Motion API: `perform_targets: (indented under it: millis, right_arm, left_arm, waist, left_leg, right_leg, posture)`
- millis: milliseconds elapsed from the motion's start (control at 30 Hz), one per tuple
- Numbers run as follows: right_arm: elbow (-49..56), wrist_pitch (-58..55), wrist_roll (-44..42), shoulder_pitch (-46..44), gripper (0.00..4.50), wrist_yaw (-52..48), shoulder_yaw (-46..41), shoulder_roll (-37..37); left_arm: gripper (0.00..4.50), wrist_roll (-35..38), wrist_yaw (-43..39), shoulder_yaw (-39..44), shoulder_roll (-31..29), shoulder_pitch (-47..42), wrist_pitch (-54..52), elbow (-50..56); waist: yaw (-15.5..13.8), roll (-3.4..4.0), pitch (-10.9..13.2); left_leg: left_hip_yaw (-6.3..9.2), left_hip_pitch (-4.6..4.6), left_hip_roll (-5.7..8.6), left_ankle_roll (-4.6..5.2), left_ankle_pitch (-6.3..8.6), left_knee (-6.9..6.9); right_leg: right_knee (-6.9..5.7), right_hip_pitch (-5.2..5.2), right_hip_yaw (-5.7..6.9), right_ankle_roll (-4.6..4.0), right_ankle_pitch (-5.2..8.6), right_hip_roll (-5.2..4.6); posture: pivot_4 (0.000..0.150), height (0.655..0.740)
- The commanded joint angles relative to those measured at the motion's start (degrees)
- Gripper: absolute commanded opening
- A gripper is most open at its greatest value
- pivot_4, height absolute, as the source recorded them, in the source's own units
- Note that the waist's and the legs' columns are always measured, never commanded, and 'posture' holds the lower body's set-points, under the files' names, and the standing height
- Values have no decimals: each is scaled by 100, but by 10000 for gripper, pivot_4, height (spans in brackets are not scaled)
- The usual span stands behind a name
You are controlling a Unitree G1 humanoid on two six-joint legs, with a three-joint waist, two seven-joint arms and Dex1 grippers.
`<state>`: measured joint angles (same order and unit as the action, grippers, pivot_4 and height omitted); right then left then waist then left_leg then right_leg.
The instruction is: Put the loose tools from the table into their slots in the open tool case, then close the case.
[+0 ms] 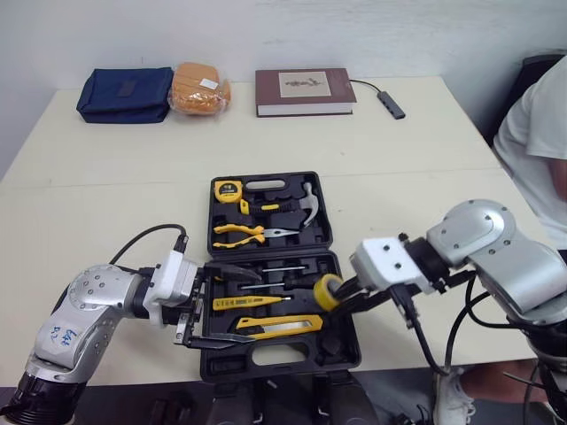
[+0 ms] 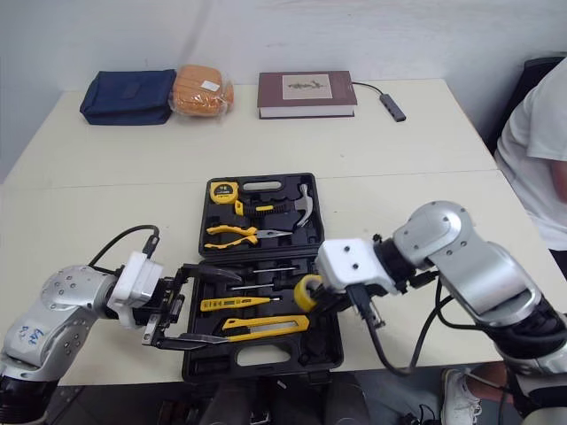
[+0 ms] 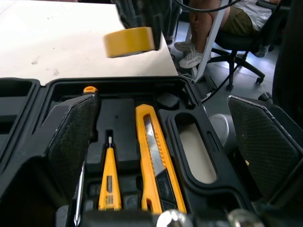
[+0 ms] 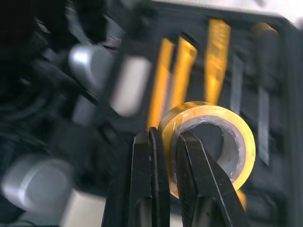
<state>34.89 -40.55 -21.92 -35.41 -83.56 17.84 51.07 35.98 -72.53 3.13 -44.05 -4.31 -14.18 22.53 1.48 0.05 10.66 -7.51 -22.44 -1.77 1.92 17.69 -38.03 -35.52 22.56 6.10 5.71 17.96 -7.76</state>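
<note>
At the left side of the open tool case (image 1: 275, 361), which lies near the front edge of the surface (image 1: 106, 177), the left gripper (image 1: 226, 305) hangs with its fingers spread wide and empty, spanning the slots that hold a yellow screwdriver (image 1: 251, 303) and a utility knife (image 1: 279, 328). Further right, the right gripper (image 1: 344, 297) has its fingers pinching the wall of a yellow tape roll (image 1: 326, 290), one finger inside the ring. The roll is held over the right end of the case's near half.
</note>
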Motion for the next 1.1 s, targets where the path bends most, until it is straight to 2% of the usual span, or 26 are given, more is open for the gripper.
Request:
perform_targets:
  millis: [33,167,333,1100]
  right_arm:
    - [567,-156,-184,230,9,164,203,63]
    - [808,-266,-218,421,9,310,398,134]
    - [715,-8,190,673,9,437,799,347]
    - [416,-379,950,417,8,619,1558,566]
  left_arm:
    - [45000,9,-81,118,-99,160,82,136]
    - [45000,102,-55,138,-153,339,-26,347]
    - [45000,110,14,122,-179,406,-117,461]
    - [45000,92,348,104,-150,443,-379,734]
  waist:
    - [1,0,0]
    - [6,0,0]
    - [6,-1,0]
    - [-2,-5,-3]
  left_leg:
    - [1,0,0,1,2,0]
    - [0,-2,1,3,3,0]
    - [2,-1,0,3,3,0]
    - [4,-1,1,4,2,-1]
  right_leg:
    - [1,0,1,0,0,0]
    - [2,0,0,0,0,-2]
    - [2,-1,2,-2,1,-2]
    - [2,-3,4,-2,1,-1]
  posture:
    - [1500,7400]
    - [1500,7400]
    - [1500,7400]
    - [1500,7400]
